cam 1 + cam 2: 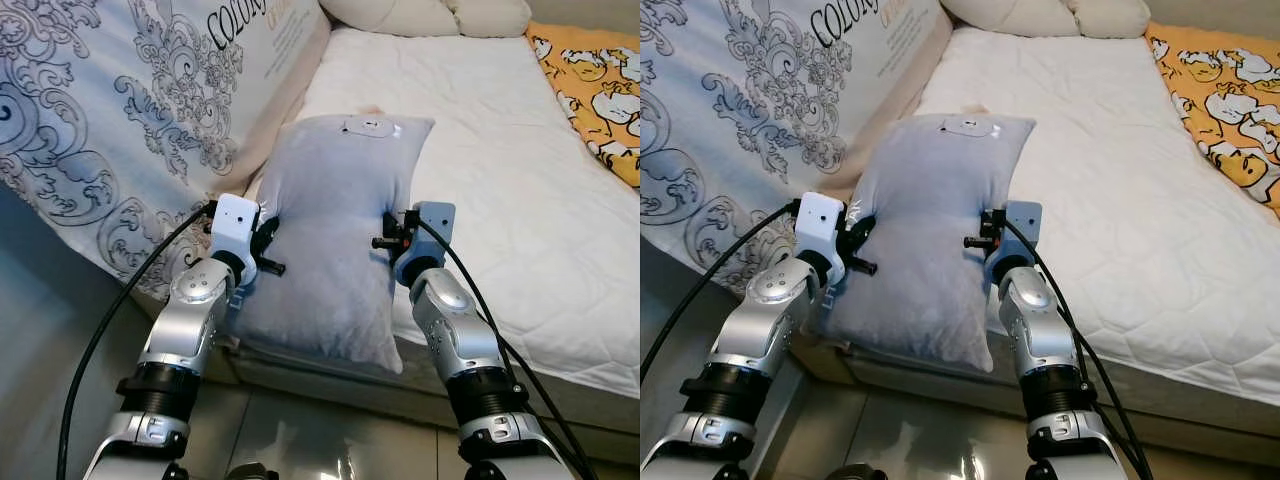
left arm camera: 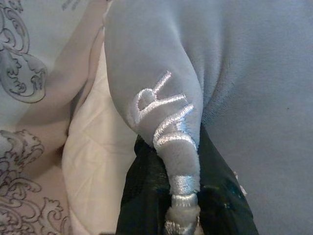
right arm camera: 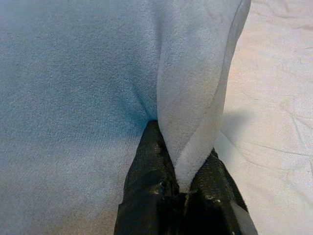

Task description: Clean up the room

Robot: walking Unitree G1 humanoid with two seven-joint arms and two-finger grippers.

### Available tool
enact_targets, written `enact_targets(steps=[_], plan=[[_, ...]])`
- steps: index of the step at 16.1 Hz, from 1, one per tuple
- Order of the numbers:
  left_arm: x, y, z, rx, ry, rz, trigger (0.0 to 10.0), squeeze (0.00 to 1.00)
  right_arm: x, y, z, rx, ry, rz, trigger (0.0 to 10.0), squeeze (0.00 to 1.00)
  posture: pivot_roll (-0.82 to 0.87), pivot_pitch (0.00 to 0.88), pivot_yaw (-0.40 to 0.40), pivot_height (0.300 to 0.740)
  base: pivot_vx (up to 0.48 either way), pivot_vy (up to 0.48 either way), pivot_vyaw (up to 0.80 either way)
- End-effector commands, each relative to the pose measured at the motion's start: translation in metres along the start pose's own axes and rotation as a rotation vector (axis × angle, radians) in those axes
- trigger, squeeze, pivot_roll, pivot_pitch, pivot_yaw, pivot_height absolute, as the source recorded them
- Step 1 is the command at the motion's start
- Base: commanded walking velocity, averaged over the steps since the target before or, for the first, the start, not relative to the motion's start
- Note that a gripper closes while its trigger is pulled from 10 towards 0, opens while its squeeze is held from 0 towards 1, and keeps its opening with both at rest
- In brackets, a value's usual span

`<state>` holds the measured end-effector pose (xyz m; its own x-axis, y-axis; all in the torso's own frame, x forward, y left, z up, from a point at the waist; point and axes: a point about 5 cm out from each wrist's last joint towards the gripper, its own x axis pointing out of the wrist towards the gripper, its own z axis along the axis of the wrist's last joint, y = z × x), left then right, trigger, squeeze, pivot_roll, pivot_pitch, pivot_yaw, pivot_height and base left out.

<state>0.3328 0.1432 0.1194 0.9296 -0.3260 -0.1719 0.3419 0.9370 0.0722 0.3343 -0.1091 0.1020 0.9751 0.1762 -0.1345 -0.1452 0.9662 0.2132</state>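
A pale grey-blue plush pillow (image 1: 335, 230) is held up above the white mattress (image 1: 500, 180), its near end hanging over the bed's front edge. My left gripper (image 1: 268, 243) is shut on the pillow's left side; in the left wrist view a fold with embroidered white letters (image 2: 164, 117) is pinched between the black fingers (image 2: 142, 196). My right gripper (image 1: 388, 240) is shut on the pillow's right edge, and the right wrist view has that edge (image 3: 195, 147) squeezed between the two black fingers (image 3: 146, 186).
A large patterned blue-and-white duvet (image 1: 120, 110) leans at the bed's left side. Cream pillows (image 1: 430, 15) lie at the head of the bed, and a yellow cartoon blanket (image 1: 600, 80) lies at the far right. Glossy floor tiles (image 1: 320, 440) run below the bed edge.
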Motion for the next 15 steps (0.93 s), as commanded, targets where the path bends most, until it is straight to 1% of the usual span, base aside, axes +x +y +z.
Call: enact_targets(steps=[1, 3, 8, 10, 11, 15], plan=[[0.0000, 0.0066, 0.0066, 0.022, -0.028, 0.023, 10.0, 0.00, -0.0014, -0.0057, 0.0056, -0.004, -0.032, -0.022, 10.0, 0.00, 0.02, 0.000, 0.030, 0.740, 0.292, 0.000, 0.00], [0.0007, 0.0067, 0.0072, 0.020, -0.029, 0.024, 10.0, 0.00, -0.0009, -0.0068, 0.0062, -0.005, -0.033, -0.024, 10.0, 0.00, 0.02, 0.000, 0.030, 0.740, 0.307, 0.000, 0.00], [0.0007, 0.0072, 0.0075, 0.021, -0.031, 0.020, 10.0, 0.00, 0.0002, -0.0033, 0.0067, 0.008, -0.038, -0.010, 10.0, 0.00, 0.03, 0.000, 0.031, 0.740, 0.340, 0.000, 0.00], [0.0010, 0.0074, 0.0080, 0.021, -0.032, 0.020, 10.0, 0.00, 0.0007, -0.0020, 0.0061, 0.005, -0.028, -0.001, 10.0, 0.00, 0.03, 0.000, 0.030, 0.740, 0.349, 0.000, -0.80], [0.0011, 0.0075, 0.0080, 0.021, -0.033, 0.021, 10.0, 0.00, 0.0006, -0.0024, 0.0061, 0.001, -0.029, -0.007, 10.0, 0.00, 0.03, 0.000, 0.030, 0.740, 0.345, 0.000, -0.44], [0.0013, 0.0070, 0.0076, 0.020, -0.033, 0.022, 10.0, 0.00, 0.0008, -0.0032, 0.0065, -0.013, -0.032, -0.010, 10.0, 0.00, 0.03, 0.000, 0.028, 0.740, 0.348, 0.000, 0.00]])
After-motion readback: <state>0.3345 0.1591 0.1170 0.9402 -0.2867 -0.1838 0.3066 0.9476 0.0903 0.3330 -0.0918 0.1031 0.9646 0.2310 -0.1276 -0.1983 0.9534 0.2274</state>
